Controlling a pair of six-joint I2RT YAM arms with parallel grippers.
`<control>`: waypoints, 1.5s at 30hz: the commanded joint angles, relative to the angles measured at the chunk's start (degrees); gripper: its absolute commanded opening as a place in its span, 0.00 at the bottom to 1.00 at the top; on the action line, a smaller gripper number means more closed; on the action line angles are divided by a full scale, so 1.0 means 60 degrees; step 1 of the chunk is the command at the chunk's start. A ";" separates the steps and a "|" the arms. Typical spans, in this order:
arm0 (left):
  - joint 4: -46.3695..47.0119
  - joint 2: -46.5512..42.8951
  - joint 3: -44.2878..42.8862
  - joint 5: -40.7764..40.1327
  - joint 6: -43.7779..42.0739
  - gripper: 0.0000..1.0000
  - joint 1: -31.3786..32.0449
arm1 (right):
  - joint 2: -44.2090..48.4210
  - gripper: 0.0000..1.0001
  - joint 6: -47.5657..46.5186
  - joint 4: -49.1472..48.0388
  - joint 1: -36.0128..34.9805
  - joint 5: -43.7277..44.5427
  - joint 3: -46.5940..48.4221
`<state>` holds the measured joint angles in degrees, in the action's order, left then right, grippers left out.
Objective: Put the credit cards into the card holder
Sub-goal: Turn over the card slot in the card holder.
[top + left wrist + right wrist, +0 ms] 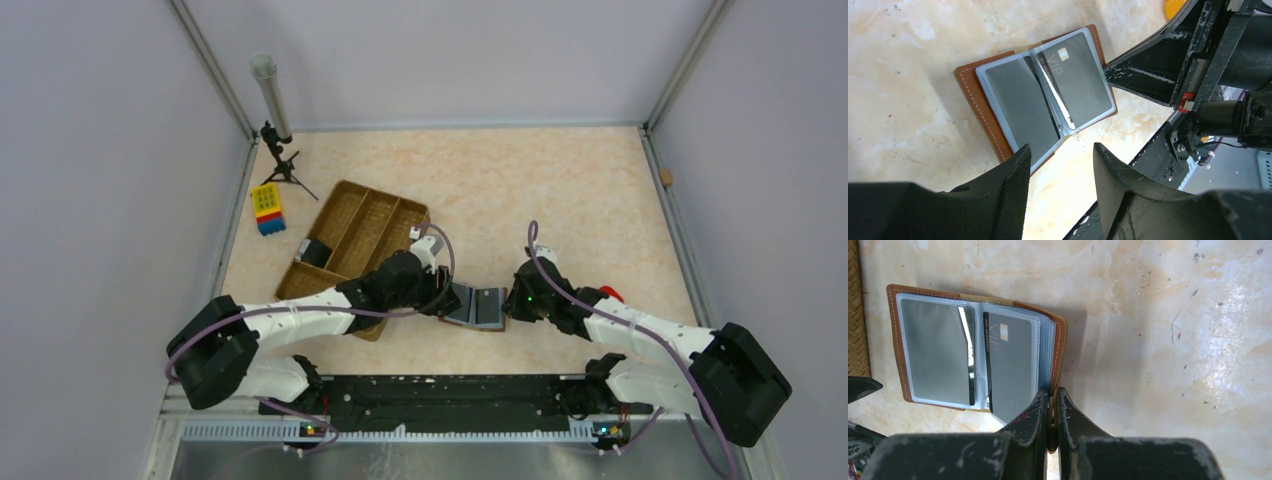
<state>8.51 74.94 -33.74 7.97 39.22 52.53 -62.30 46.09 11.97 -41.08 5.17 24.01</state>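
L end effector [452,300] btw tray [318,225], holder [488,308]

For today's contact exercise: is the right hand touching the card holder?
Touching. The right wrist view shows the right hand shut on the edge of the card holder.

The dark credit card [1083,82] has big pale letters on it that say "VIP". Next to them runs a tiny line that starts with "NO". The numbers after it are too small to read for sure. This card sits in a clear pocket of the open card holder [979,107].
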 commanded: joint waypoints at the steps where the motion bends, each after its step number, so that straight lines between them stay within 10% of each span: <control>1: -0.0715 0.0076 -0.0400 -0.0507 -0.0107 0.51 -0.0042 | -0.0142 0.00 -0.0239 0.0173 0.0050 0.0294 0.0138; 15: -0.0933 0.1098 -0.0467 -0.1136 0.0157 0.50 -0.0052 | 0.0059 0.00 -0.0295 0.0425 0.0050 0.0311 0.0341; 26: 0.0416 0.2050 -0.0293 -0.0241 0.0441 0.19 -0.0047 | 0.0570 0.00 -0.0515 -0.0758 0.0050 -0.1085 0.0380; 45: 0.1145 0.2439 -0.0249 0.0208 0.0622 0.16 -0.0054 | -0.0052 0.00 -0.0410 -0.1664 -0.0228 -0.1489 0.0526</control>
<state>11.27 88.68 -34.85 6.44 42.28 51.27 -60.77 43.05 3.68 -41.19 -1.65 25.76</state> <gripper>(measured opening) 0.162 0.039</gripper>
